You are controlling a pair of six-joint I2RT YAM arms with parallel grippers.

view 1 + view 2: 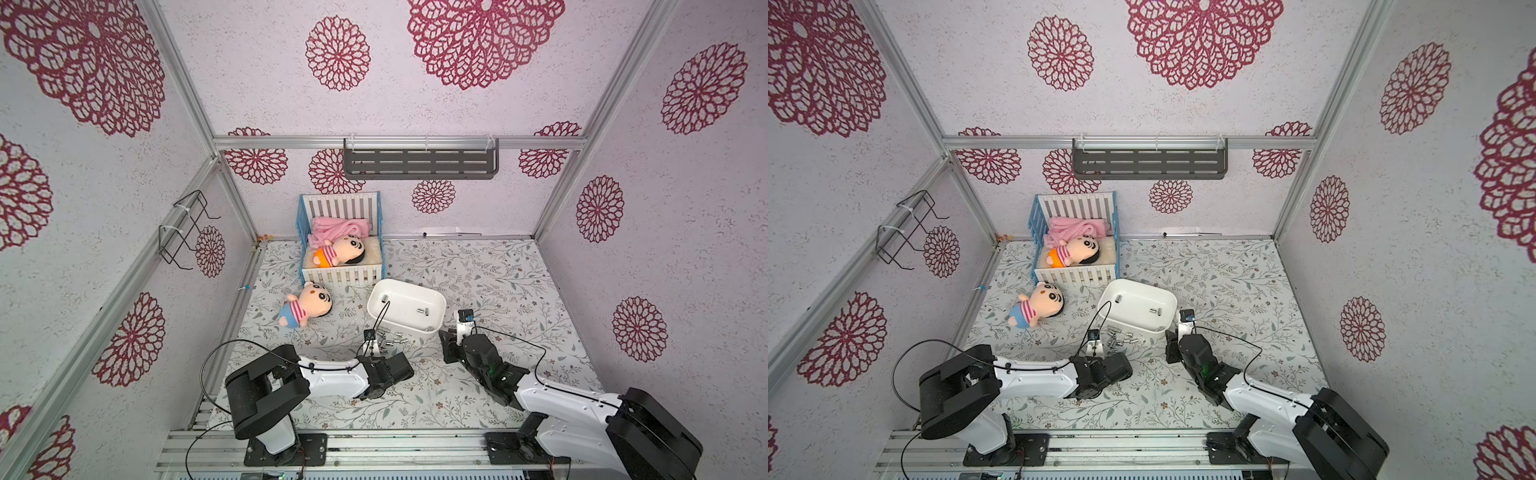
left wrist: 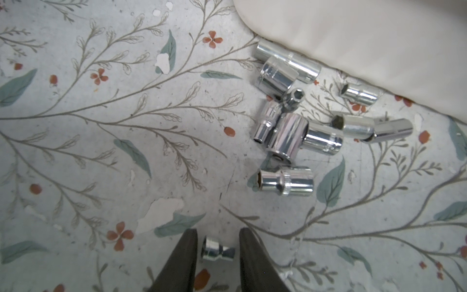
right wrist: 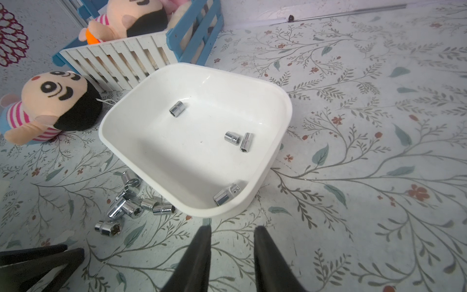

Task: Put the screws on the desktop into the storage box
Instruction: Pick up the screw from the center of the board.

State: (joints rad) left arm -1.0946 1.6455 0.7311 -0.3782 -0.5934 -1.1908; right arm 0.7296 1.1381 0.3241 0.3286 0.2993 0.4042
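- While one screw (image 2: 218, 252) lies on the table (image 2: 101, 151) between its narrowly parted jaws, the left claw (image 2: 217, 229) grips nothing.
- More screws (image 2: 290, 131) cluster just beside the storage box (image 2: 353, 38).
- Nearby, the right claw (image 3: 233, 226) stands open and empty.

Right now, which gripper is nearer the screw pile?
Left. The left gripper is beside the pile, straddling one stray screw; the right gripper sits by a corner of the box, farther away.
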